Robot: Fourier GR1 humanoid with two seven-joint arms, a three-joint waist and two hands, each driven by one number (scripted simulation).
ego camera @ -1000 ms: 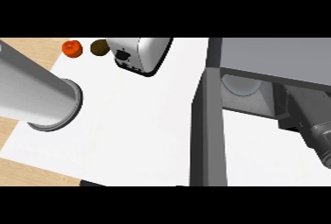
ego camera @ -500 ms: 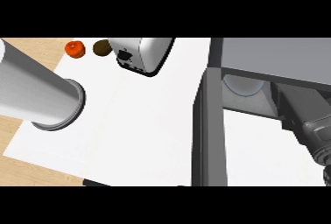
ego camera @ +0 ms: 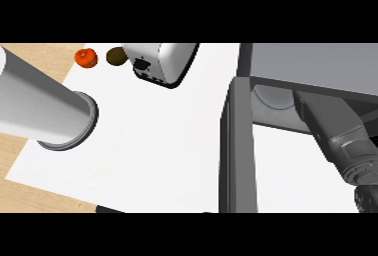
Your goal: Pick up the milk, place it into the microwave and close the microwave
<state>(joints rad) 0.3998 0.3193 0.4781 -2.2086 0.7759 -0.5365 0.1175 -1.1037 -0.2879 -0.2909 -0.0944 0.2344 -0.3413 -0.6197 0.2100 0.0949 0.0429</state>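
Right forearm has moved further into the open microwave since a second ago, door ajar; milk not visible, presumably inside; can't tell either hand's state, so door-close looks next.

Matt white counter; glossy toaster (metal-looking)

White counter over light wood surface. Toaster at back; orange fruit and brown fruit just left of it.
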